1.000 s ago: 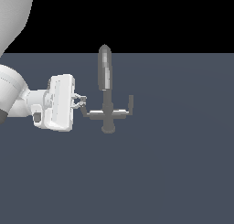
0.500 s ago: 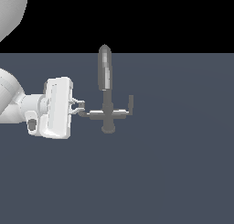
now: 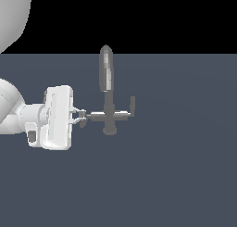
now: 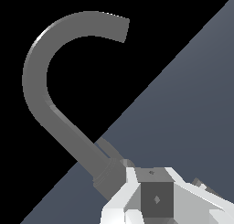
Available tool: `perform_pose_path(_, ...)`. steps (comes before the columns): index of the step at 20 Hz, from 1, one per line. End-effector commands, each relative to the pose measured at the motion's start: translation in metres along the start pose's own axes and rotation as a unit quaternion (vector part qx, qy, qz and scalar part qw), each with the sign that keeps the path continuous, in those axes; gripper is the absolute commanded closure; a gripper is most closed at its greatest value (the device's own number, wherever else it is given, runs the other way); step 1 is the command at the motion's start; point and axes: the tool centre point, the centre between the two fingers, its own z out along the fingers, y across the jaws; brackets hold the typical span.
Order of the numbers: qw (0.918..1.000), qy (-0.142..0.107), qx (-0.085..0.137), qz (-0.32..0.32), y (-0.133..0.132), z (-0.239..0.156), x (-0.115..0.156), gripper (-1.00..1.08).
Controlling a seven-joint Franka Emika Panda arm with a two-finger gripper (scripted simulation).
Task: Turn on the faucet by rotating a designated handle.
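Observation:
The faucet (image 3: 109, 122) stands on the grey floor, with its tall round-tipped spout (image 3: 106, 73) rising above the crossbar. The handle (image 3: 96, 114) is the crossbar's left half in the exterior view. It lies level, and its outer tip points down just below my fingers. The matching right arm (image 3: 131, 105) ends in an upturned tip. My gripper (image 3: 81, 117) reaches in from the exterior view's left, its fingers close together and touching the handle's end. In the wrist view the curved spout (image 4: 41, 72) arcs above my gripper (image 4: 178, 191).
The flat grey floor (image 3: 176, 175) spreads around the faucet. My white hand and arm (image 3: 55, 117) fill the exterior view's left side. Nothing else shows.
My gripper has moved down at the handle's left end. The handle's left tip, upturned earlier, now points down. The hand has shifted slightly lower.

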Motion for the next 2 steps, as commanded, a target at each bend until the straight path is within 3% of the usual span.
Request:
perform_pose_path(1,0.9998,-0.005,0.000,-0.021,0.0381,-0.0016,-0.0123,1.08)
perform_pose_path(2,0.9998,-0.005,0.000,-0.021,0.0381,-0.0016,-0.0123,1.08)
